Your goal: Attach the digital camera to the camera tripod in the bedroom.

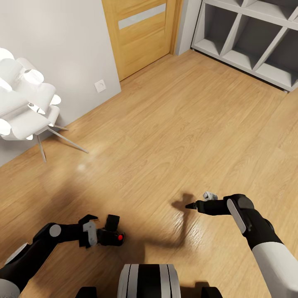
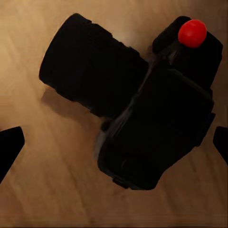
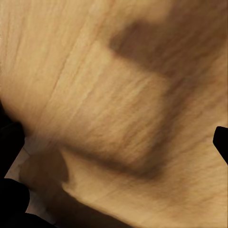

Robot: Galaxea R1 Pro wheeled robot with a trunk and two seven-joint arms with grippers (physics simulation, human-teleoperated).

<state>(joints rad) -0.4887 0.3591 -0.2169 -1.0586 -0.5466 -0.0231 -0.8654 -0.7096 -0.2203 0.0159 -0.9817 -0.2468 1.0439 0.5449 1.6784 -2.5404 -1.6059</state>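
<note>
One item matters right now: the digital camera (image 1: 112, 232), at about 7 o'clock in the head view, low over the wood floor (image 1: 165, 136) just ahead of the robot's base (image 1: 149, 281). The left gripper (image 1: 100, 231) is at its side. In the left wrist view the camera (image 2: 142, 114) sits centred between the two fingertips (image 2: 9, 147), which show at opp. edges with floor visible between each tip and the body, so the fingers look spread wide and not pressing it. Whether the camera is lying on the floor or carried I can't tell.

Judgement: the step in hand is securing the camera before carrying it to the tripod. To do it well, keep the body, not the lens, centred betw. the pads, close across the flat sides of the body, avoid the red button (image 2: 192, 33), and check the grip is firm before lifting or driving off.

Orientation: in the head view the long axis runs roughly 12 to 6, lens end toward 12 o'clock, away from the robot, red button (image 1: 120, 237) at the near end. In the wrist view the lens barrel (image 2: 90, 71) runs diagonally off the body.

Right gripper (image 1: 200, 200) hangs at approx. 4 o'clock over bare floor, nothing in it; fingers seem apart.

A white lamp (image 1: 25, 99) stands at 9 o'clock, a door (image 1: 140, 33) at 12, grey shelving (image 1: 252, 37) at 1.
</note>
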